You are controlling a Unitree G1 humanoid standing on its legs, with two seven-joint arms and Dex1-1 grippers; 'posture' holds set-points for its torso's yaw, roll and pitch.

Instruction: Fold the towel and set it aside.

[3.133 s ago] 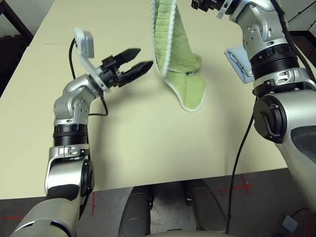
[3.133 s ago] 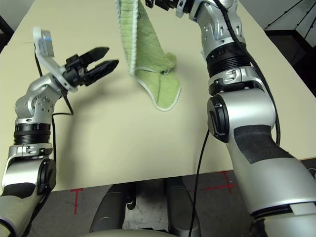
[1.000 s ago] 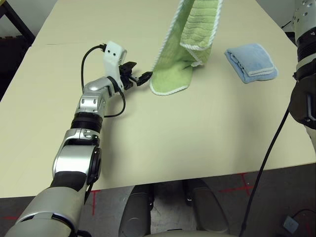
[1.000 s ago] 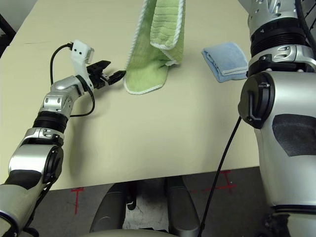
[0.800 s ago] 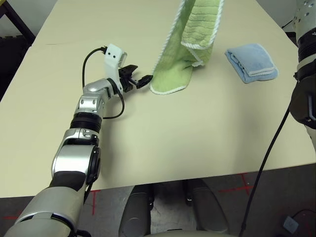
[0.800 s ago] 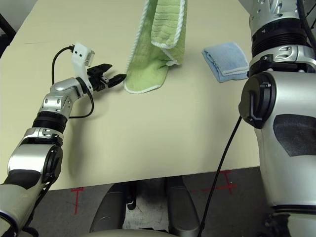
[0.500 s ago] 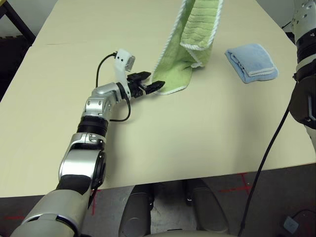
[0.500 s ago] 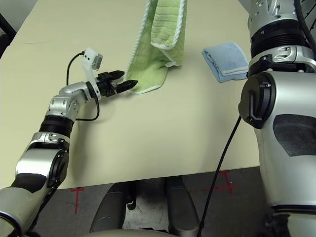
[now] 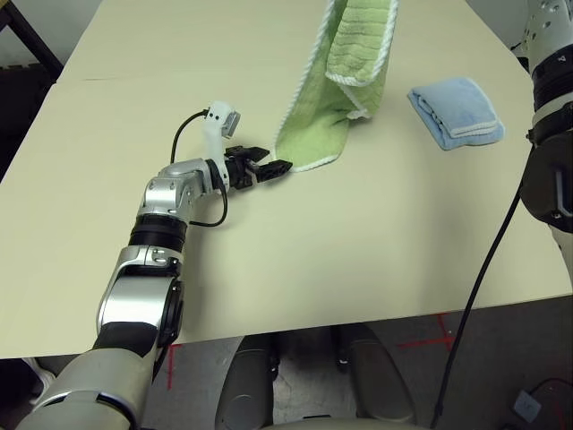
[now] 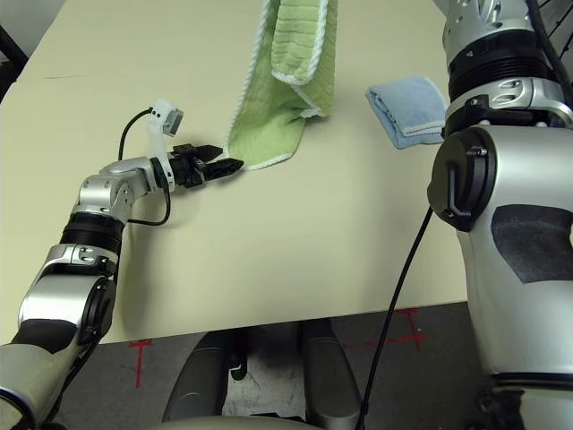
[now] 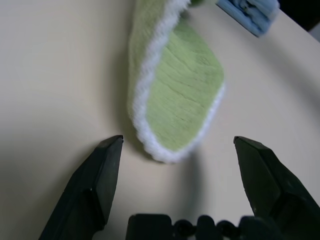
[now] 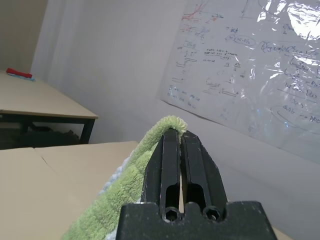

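Two left fingers (image 11: 105, 170) spread wide flank the towel's (image 9: 336, 98) hanging corner; right fingers (image 12: 181, 150) pinch its top.

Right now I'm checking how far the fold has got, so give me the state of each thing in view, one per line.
towel: hanging from above, doubled over, its lowest corner touching the table.
right gripper: shut on the towel's top edge, raised high.
left gripper: open, low over the table, the towel's bottom corner between its fingers, not gripped.
blue cloth: folded, lying flat on the table, apart from the towel.
table: bears the blue cloth.
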